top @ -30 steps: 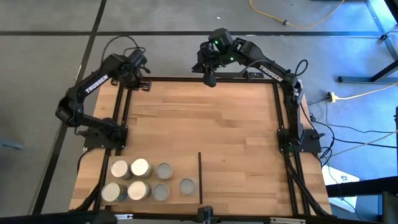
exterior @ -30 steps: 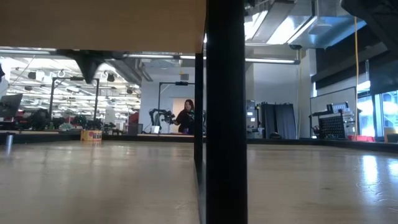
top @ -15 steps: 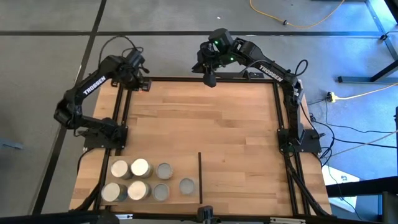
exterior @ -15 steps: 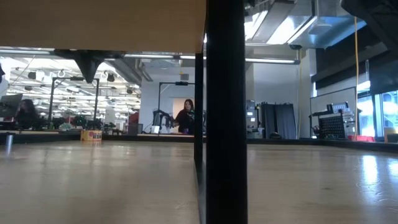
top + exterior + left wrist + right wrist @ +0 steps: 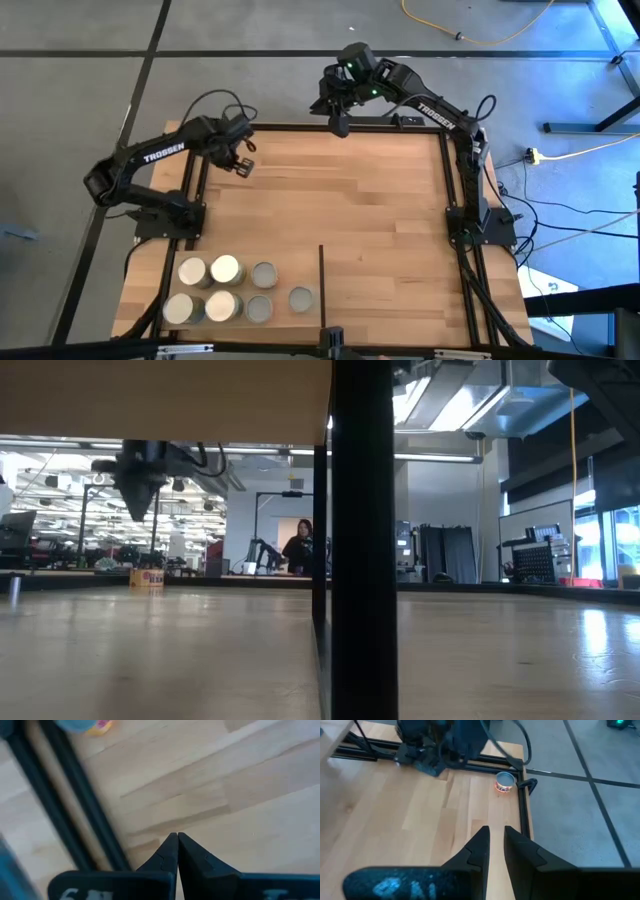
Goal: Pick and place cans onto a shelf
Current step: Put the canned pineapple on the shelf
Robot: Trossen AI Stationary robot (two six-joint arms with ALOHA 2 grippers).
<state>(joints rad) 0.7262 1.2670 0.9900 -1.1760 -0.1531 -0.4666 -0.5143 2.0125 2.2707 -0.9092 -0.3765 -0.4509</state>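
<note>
Overhead, seven cans (image 5: 228, 289) stand clustered at about seven o'clock on the raised shelf, just left of the thin black strip (image 5: 322, 285), with nothing in either gripper. At ten o'clock the left gripper (image 5: 243, 160) hangs over the wood, fingers pressed together. At twelve o'clock the right gripper (image 5: 339, 124) hovers by the far edge, fingers slightly apart.

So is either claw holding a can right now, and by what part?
No. The left claw is shut on nothing; the right claw has empty open jaws. The cans stand untouched.
</note>
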